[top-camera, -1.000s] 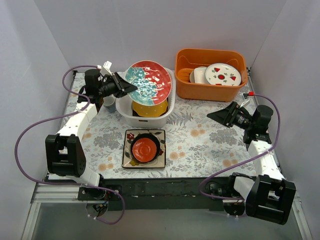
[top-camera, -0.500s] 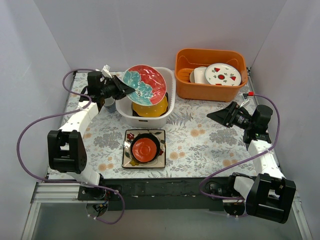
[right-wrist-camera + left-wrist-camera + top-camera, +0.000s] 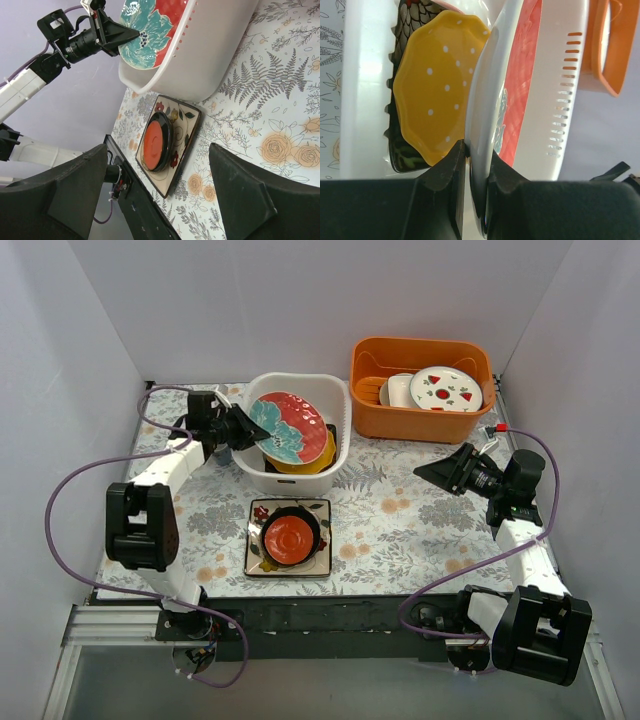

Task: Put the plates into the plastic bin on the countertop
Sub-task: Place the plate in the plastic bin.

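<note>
teal-and-red round plate (image 3: 290, 427) sat tilted inside white plastic bin (image 3: 305, 382), just above yellow round plate (image 3: 318, 455), extending right from left gripper (image 3: 243, 426), clamped on its rim. right gripper (image 3: 440, 472) jaws apart, empty, well away.

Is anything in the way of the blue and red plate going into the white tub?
Nothing blocks it. The left gripper holds the teal-and-red plate tilted, partly in the plastic bin, over the yellow plate already lying there.
</note>
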`<state>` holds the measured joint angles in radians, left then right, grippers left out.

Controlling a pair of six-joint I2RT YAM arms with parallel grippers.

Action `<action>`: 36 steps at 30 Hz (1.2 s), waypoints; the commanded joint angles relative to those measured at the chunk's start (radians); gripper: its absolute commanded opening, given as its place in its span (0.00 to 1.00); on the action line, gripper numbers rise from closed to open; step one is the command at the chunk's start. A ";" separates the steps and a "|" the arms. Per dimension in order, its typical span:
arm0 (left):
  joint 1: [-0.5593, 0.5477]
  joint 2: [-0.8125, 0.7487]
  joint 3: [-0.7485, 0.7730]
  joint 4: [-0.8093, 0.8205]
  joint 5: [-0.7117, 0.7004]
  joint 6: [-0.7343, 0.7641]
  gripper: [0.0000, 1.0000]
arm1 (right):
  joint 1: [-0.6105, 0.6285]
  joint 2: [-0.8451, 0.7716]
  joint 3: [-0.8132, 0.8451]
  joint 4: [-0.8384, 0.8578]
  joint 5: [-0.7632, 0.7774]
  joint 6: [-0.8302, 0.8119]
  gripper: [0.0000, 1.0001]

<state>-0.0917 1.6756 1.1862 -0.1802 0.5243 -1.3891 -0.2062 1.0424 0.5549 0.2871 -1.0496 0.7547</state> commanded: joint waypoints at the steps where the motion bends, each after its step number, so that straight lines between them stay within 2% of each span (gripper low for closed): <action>1: -0.046 -0.011 0.101 0.053 0.011 0.048 0.00 | 0.001 0.005 0.014 0.015 -0.003 -0.020 0.88; 9: -0.132 0.082 0.219 -0.082 -0.072 0.145 0.00 | 0.002 0.005 0.008 0.004 0.000 -0.026 0.88; 15: -0.149 0.118 0.265 -0.166 -0.147 0.174 0.00 | 0.001 0.007 0.007 0.003 0.002 -0.029 0.88; 19: -0.151 0.121 0.279 -0.199 -0.185 0.183 0.05 | 0.001 0.007 0.007 0.003 0.002 -0.031 0.88; 26: -0.152 0.125 0.305 -0.254 -0.222 0.203 0.32 | 0.001 0.005 0.004 0.001 0.000 -0.031 0.88; 28: -0.151 0.119 0.303 -0.262 -0.237 0.203 0.47 | 0.002 0.004 0.004 0.001 0.000 -0.031 0.88; 32: -0.151 0.107 0.306 -0.283 -0.267 0.205 0.62 | 0.001 -0.001 -0.001 0.000 -0.001 -0.032 0.88; 36: -0.151 0.110 0.322 -0.309 -0.276 0.216 0.72 | 0.001 -0.005 -0.003 0.000 -0.001 -0.032 0.88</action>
<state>-0.2386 1.8130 1.4418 -0.4862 0.2661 -1.1931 -0.2062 1.0473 0.5545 0.2832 -1.0470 0.7368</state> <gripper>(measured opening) 0.691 0.882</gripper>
